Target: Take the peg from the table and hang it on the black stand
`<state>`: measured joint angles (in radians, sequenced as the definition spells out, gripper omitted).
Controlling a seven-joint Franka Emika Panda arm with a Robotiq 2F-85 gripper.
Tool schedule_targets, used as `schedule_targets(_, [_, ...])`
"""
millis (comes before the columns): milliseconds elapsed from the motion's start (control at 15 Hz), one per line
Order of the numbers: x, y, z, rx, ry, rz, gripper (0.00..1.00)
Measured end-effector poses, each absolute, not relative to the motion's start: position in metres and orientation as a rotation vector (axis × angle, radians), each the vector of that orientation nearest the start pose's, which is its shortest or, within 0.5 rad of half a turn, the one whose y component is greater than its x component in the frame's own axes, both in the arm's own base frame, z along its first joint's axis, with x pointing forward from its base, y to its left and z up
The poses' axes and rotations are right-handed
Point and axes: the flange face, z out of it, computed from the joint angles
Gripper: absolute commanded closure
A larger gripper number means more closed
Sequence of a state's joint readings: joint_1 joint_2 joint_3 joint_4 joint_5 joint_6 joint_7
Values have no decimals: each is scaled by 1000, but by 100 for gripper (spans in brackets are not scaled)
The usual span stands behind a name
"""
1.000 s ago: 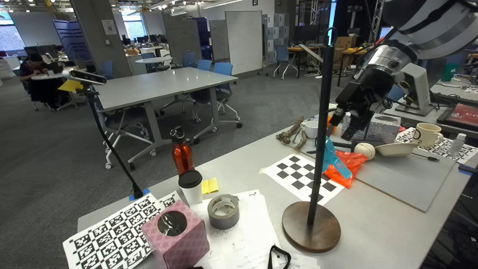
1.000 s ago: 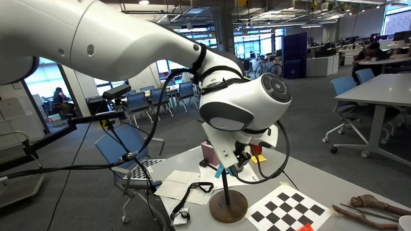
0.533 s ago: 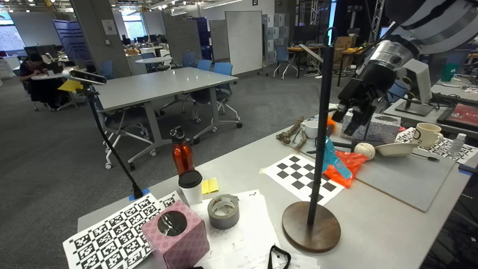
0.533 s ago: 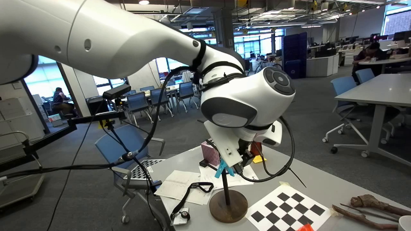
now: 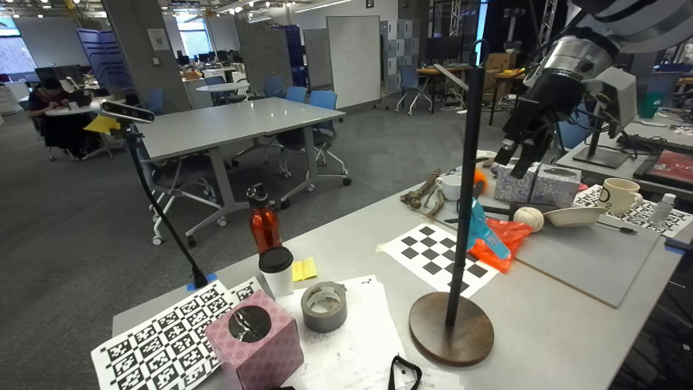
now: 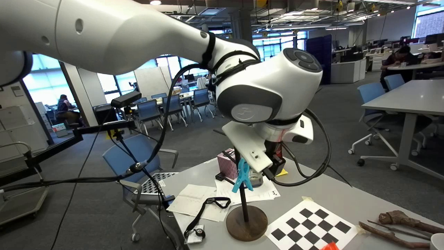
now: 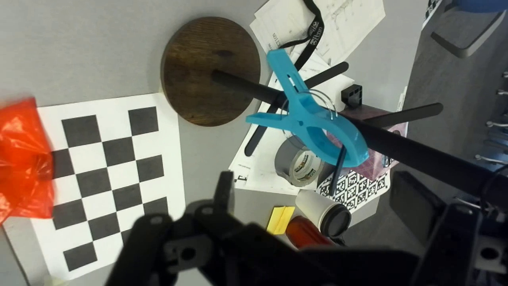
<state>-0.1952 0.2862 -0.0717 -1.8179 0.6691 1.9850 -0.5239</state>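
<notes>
A grey office floor (image 5: 70, 227) spreads beyond the pale-grey table (image 5: 547, 330). The peg (image 7: 305, 115) hangs on the black stand (image 5: 466, 179), seemingly by its nose over a side rod (image 7: 336, 180), its long axis near upright with the handles (image 6: 237, 186) down. It lies below and ahead of the gripper (image 5: 509, 167), clearly apart; the jaws stand wide apart, holding nothing, so backing off looks like all that remains. Against a second ago, the gripper is higher and farther away, while the peg seems unmoved.

Wrist: close, downward | both exterior views: across table (image 5: 547, 330), sharing black stand (image 5: 467, 189)
</notes>
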Motion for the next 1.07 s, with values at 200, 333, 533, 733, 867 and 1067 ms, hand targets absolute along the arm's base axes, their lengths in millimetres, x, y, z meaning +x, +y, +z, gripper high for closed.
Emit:
schedule_targets(200, [611, -125, 401, -2602, 32, -181, 0])
schedule_targets(333, [610, -123, 414, -2614, 12, -203, 0])
schedule_targets(533, [610, -119, 430, -2628, -7, -247, 0])
schedule_targets(733, [611, -117, 445, -2644, -14, -314, 0])
schedule_targets(867, [611, -117, 455, -2660, -17, -357, 0])
schedule_targets(1067, [608, -117, 467, -2694, -19, -402, 0])
